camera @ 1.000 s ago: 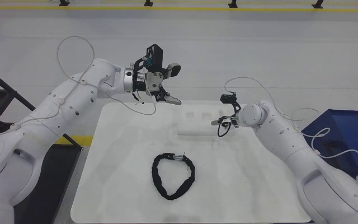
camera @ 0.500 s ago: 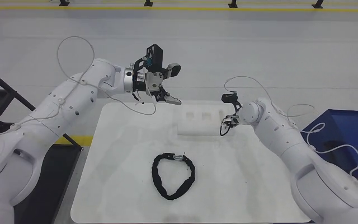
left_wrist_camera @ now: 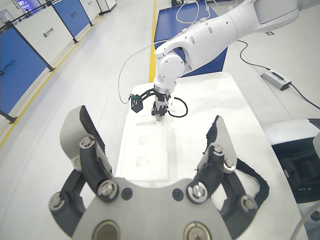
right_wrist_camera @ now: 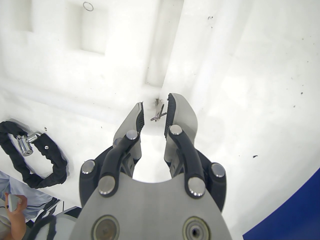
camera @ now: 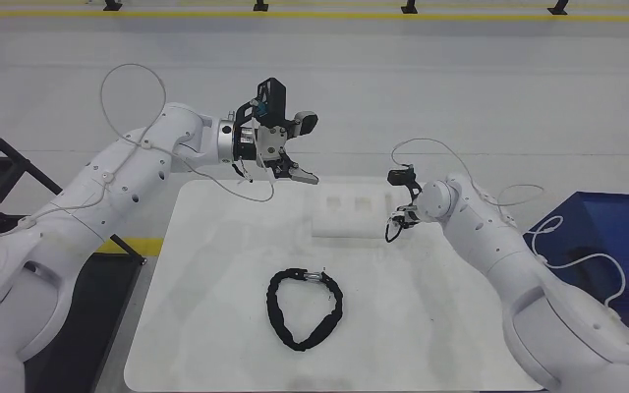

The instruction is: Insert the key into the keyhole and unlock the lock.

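key (right_wrist_camera: 158, 112) 1 | chain lock (camera: 334, 310) 1 | foam tray (camera: 342, 231) 1 | wire ring (right_wrist_camera: 88, 6) 1

We record that the chain lock (right_wrist_camera: 58, 166) is cut by the edge of the right wrist view, and its keyhole is too small to judge. In the left wrist view the left gripper (left_wrist_camera: 150, 113) hides most of the chain's loop. The key (right_wrist_camera: 158, 111) sits between the parted fingers of the right gripper (right_wrist_camera: 155, 101). We cannot tell whether either pad touches it. In the top view the key is too small to make out.
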